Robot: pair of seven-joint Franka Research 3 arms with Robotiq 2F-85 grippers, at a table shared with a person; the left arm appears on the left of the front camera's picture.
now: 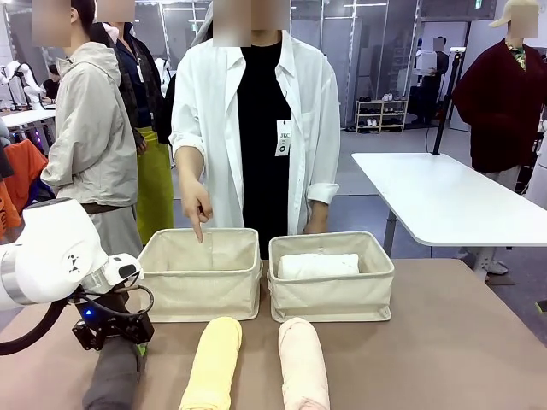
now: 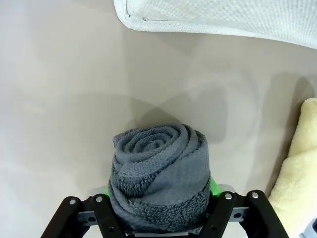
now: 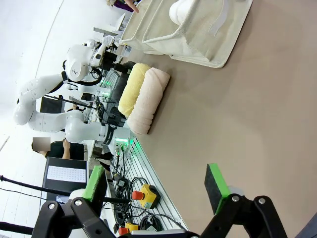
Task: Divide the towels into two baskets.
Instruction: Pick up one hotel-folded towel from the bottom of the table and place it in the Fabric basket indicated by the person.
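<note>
One roll in hand: my left gripper point(image 1: 126, 346) clamps the dark grey towel point(image 2: 158, 163) near its end, low over the bench point(image 1: 444, 342); right gripper point(image 3: 154, 181) wide.
Risk: free end sags and catches the rim of the left basket point(image 1: 201, 286) ahead.
Left wrist view gives pad bite; front view gives person's hand point(image 1: 197, 209) pointing into that basket.

Legible marks. No word or number can be read with certainty. A small white tag point(image 1: 283, 137) hangs on the open white shirt point(image 1: 314, 111) of the person point(image 1: 256, 102) standing across the table point(image 1: 453, 342), at twelve o'clock from the robot. It carries a short line of dark letters above a round mark, all too small to make out. In the right wrist view, at eight o'clock, a white gridded sheet point(image 3: 65, 173) shows rows of blurred entries.
</note>
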